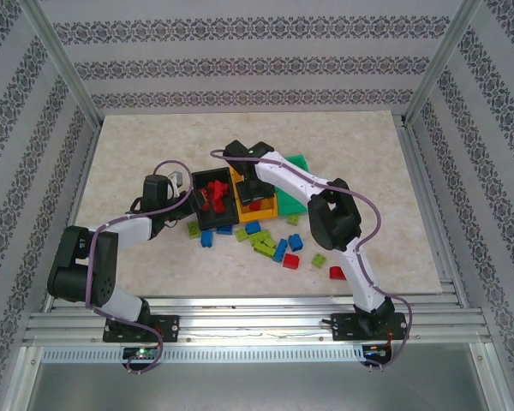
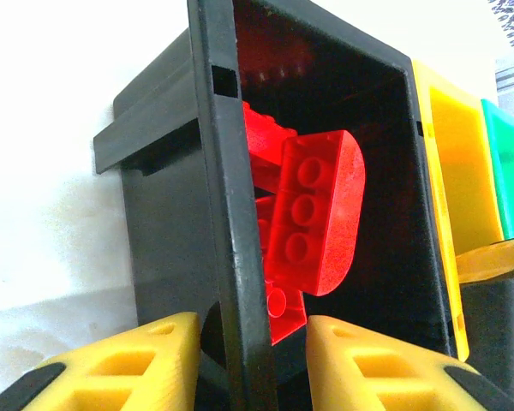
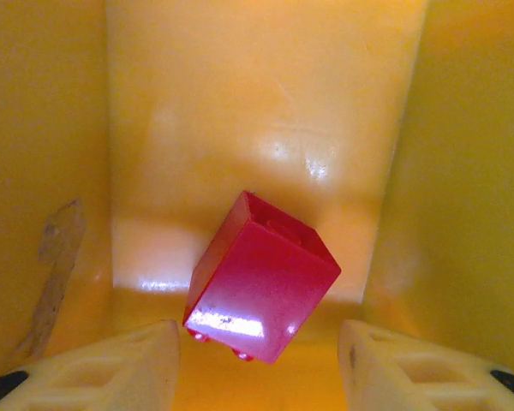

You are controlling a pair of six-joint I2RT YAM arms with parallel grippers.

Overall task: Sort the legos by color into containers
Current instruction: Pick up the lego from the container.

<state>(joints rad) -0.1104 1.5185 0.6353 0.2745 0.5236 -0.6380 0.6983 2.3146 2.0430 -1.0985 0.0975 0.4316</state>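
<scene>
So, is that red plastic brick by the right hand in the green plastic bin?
No, the red plastic brick is walled in by the orange-yellow plastic bin.

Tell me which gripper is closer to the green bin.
Right. The right gripper is over the orange-yellow bin, next to the green bin; the left gripper straddles the outer wall of the black bin, farther off.
</scene>
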